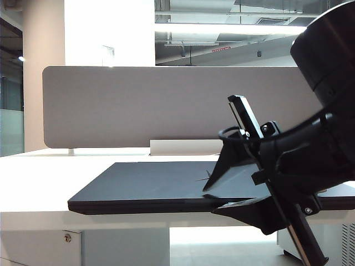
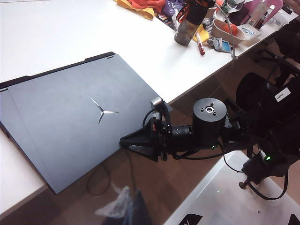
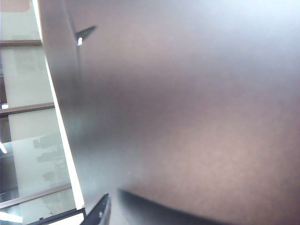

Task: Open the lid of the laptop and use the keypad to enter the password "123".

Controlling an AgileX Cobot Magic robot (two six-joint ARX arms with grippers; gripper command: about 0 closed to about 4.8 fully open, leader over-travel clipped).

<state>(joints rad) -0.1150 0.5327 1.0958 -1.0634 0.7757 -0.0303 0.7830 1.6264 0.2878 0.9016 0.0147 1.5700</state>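
The black laptop (image 1: 150, 185) lies on the white table with its lid (image 2: 70, 117) down, the Y emblem (image 2: 103, 111) facing up. The keypad is hidden under the lid. My right gripper (image 1: 211, 198) straddles the laptop's front edge right of the middle. Its upper finger (image 1: 219, 172) hovers just above the lid and its lower finger (image 1: 238, 211) sits against the edge from below. In the right wrist view the lid (image 3: 187, 117) fills the frame, with one finger (image 3: 101, 213) beside it. My left gripper (image 2: 131, 211) is only a blurred shape, high up off the table's front.
A grey divider (image 1: 166, 105) stands behind the laptop, with a small white box (image 1: 186, 147) at its foot. The laptop's whole front edge overhangs the table edge. Bottles, cloths and a bowl (image 2: 225, 30) crowd the far end of the table. A cable loop (image 2: 98, 180) lies on the floor below.
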